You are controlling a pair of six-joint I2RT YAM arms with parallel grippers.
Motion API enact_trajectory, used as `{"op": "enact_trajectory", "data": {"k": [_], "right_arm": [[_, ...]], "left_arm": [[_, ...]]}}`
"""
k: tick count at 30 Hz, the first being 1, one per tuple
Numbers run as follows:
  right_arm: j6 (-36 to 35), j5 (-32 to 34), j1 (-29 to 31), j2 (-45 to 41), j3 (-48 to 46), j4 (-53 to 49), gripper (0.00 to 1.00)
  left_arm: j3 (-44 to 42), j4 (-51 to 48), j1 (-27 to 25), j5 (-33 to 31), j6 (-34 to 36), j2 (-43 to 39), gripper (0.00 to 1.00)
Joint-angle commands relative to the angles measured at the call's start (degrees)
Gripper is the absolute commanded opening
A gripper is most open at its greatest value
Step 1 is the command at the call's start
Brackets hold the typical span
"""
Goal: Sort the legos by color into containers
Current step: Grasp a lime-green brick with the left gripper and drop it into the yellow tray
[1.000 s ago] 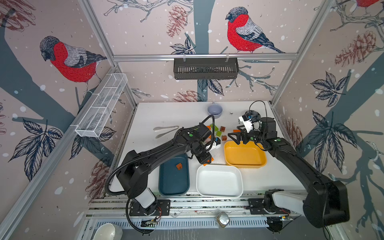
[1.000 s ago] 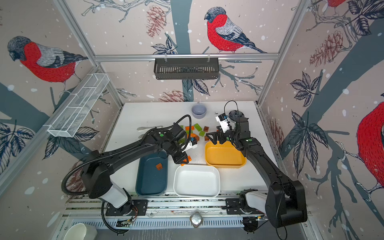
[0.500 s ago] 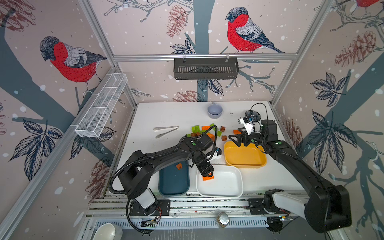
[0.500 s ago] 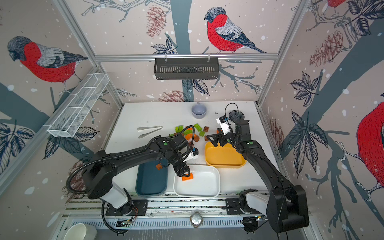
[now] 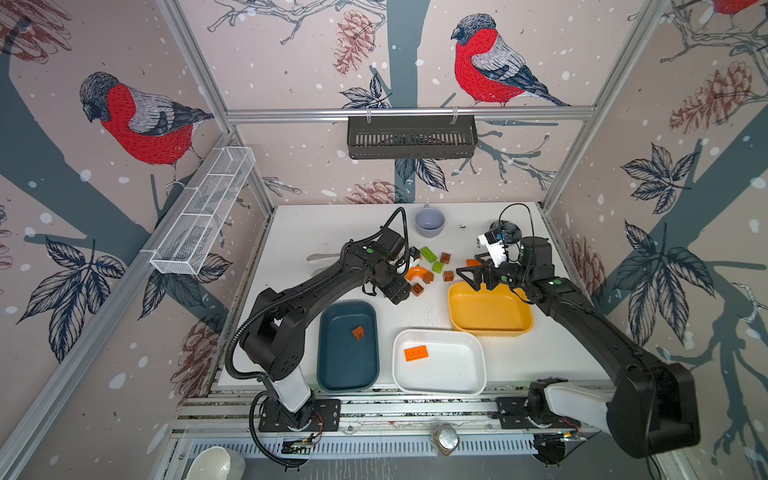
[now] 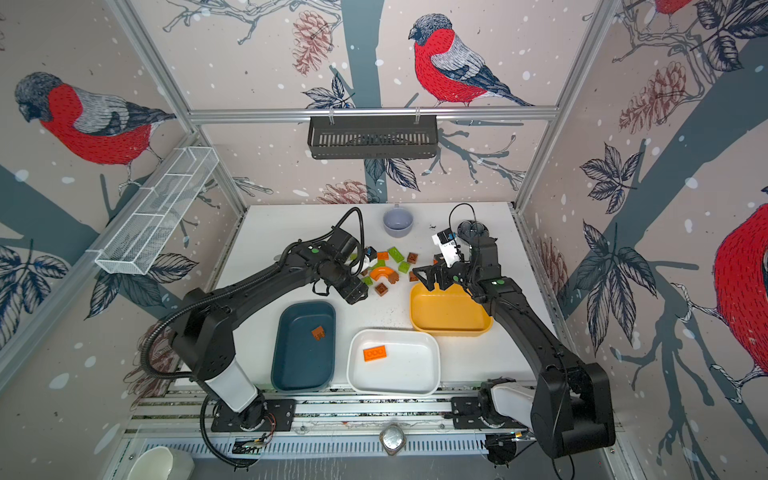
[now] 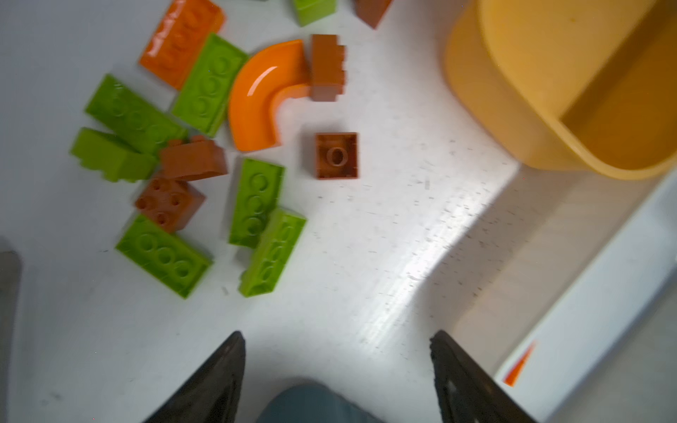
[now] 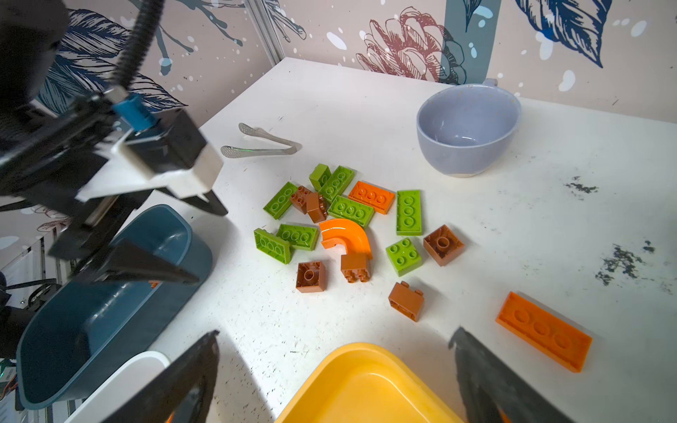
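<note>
Dark teal tray (image 5: 345,365) at left, holding one brown brick (image 5: 358,332). Next, left gripper (image 7: 337,338): jaws spread, empty, poised over bare table (image 7: 366,256) just short of the loose legos (image 5: 432,266), nearest the green ones. White tray (image 5: 449,370) with one orange plate (image 5: 416,353). Right gripper (image 8: 335,333): jaws wide, empty, above the yellow tray (image 5: 490,311) at its far rim, those legos just beyond.

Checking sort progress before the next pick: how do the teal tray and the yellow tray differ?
The teal tray holds one brown brick; the yellow tray shows nothing inside. The teal tray lies lengthwise front to back on the left; the yellow tray lies crosswise, farther back on the right. Both are shallow rounded rectangles of similar size.
</note>
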Motion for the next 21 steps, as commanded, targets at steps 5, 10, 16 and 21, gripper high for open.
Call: {"op": "enact_trajectory", "data": {"k": [5, 10, 16, 21], "right_arm": [[1.44, -0.54, 0.09, 1.45, 0.68, 2.88, 0.99], [1.62, -1.05, 0.16, 2.20, 0.84, 3.22, 0.99], [1.45, -1.44, 0.24, 4.81, 1.24, 3.23, 0.99], [1.45, -1.49, 0.37, 5.59, 1.22, 3.39, 0.99]], "left_arm": [[2.93, 3.34, 6.83, -7.50, -9.72, 6.46, 0.76], [2.72, 6.12, 8.80, -6.34, -14.92, 10.83, 0.73], [3.42, 8.70, 10.19, -6.61, -18.21, 14.93, 0.72], [4.38, 9.61, 10.48, -6.61, -18.89, 17.45, 0.71]]}}
